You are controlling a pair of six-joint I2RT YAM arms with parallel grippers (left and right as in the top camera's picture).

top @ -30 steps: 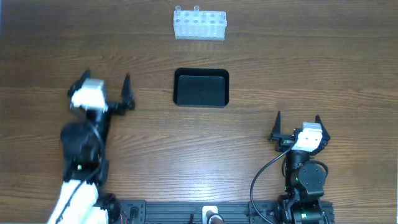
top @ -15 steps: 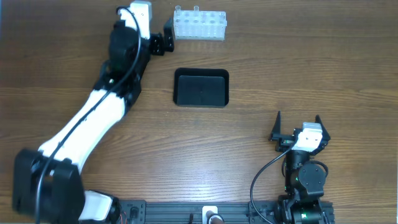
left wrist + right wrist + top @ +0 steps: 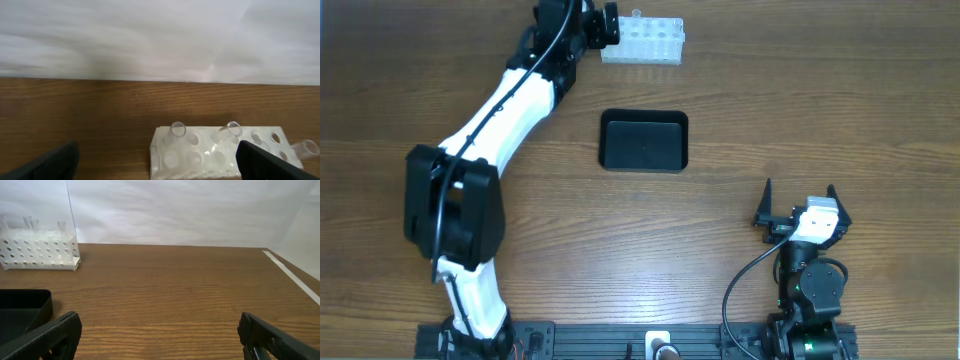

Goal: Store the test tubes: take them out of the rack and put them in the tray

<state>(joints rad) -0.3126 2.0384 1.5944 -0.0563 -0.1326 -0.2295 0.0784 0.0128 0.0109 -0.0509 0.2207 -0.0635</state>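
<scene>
Nothing stored yet: left gripper point(image 3: 607, 24), jaws apart, hovers at the left end of the rack point(image 3: 642, 42) holding the test tubes point(image 3: 178, 131), black tray point(image 3: 644, 141) on the counter point(image 3: 820, 100) sits empty, right gripper point(image 3: 798, 195) rests jaws apart near its base.

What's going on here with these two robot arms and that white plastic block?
The job is moving test tubes from the white rack at the far side of the table into the black tray in the middle. The left arm's tool is open at the rack's left end, holding nothing yet. The right arm's tool is open near its own base. The tubes stand in the rack, and the tray looks empty.
</scene>
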